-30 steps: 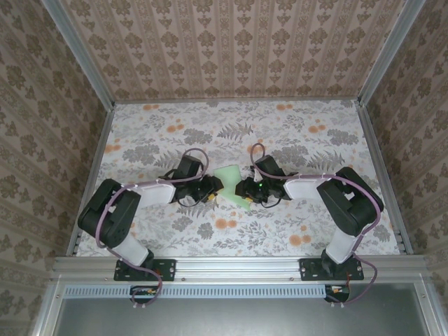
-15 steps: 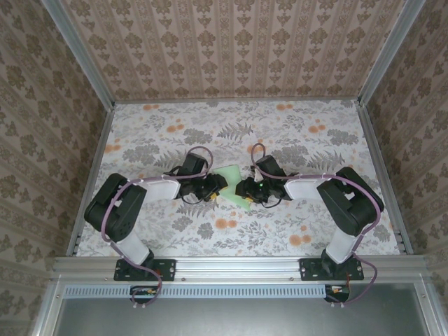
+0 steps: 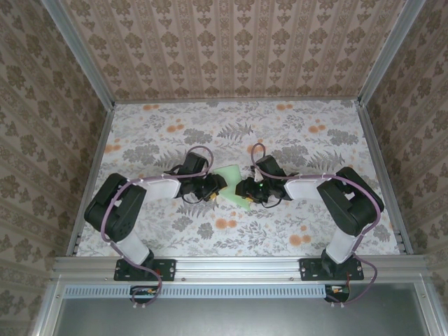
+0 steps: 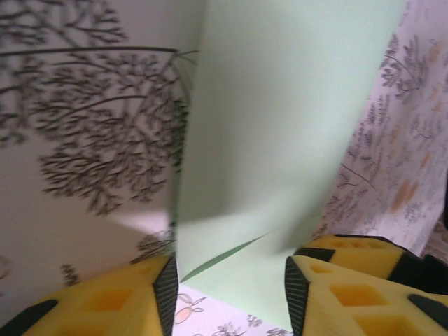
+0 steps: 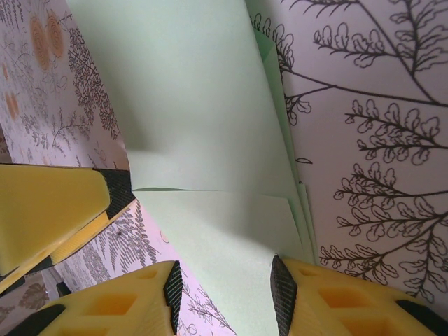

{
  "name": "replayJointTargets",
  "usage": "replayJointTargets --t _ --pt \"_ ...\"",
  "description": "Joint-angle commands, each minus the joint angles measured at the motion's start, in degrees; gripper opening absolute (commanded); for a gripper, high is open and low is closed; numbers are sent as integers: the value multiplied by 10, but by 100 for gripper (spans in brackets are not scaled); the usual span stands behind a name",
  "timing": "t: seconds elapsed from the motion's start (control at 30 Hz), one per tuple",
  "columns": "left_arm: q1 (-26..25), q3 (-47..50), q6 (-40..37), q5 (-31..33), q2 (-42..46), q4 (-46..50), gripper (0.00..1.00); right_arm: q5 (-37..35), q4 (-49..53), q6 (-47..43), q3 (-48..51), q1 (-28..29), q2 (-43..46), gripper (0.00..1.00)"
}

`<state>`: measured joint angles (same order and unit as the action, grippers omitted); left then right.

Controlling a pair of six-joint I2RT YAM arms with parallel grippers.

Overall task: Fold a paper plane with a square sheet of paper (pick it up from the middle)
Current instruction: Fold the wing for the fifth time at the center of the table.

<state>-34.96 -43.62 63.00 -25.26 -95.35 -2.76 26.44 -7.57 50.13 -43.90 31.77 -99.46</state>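
The square sheet of paper point(image 3: 233, 180) lies partly folded at the table's middle, pale mint green, between my two grippers. My left gripper point(image 3: 218, 187) reaches in from the left and my right gripper point(image 3: 242, 190) from the right, tips nearly meeting over the sheet. In the left wrist view the paper point(image 4: 280, 126) has a raised folded flap, and my left gripper point(image 4: 231, 290) is open with the sheet's near edge between its pads. In the right wrist view the paper point(image 5: 189, 105) shows layered folded edges; my right gripper point(image 5: 224, 290) is open astride it.
The floral-patterned tabletop point(image 3: 168, 140) spreads all round the paper. Patterned walls and metal rails point(image 3: 231, 264) enclose it. A yellow finger of the left gripper point(image 5: 49, 203) shows at the left of the right wrist view, close to the right one.
My left arm has shifted right, bringing its gripper further over the paper's left edge. The paper's visible outline has shrunk a little. The right arm has stayed put.
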Motion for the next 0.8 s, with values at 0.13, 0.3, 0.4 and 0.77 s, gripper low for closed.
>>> replayJointTargets --t 0.13,0.3,0.4,0.77 --pt "-2 9 38 -62 -30 -118 36 -28 49 -15 23 -6 -18 43" --pt "-2 15 36 -61 -27 -119 31 -24 41 -58 20 -6 -7 45" --pt "-2 19 36 -60 -27 -118 25 -26 41 -108 15 -6 11 48" --pt "-3 11 33 -57 -10 -93 3 -221 98 -286 11 52 104 61"
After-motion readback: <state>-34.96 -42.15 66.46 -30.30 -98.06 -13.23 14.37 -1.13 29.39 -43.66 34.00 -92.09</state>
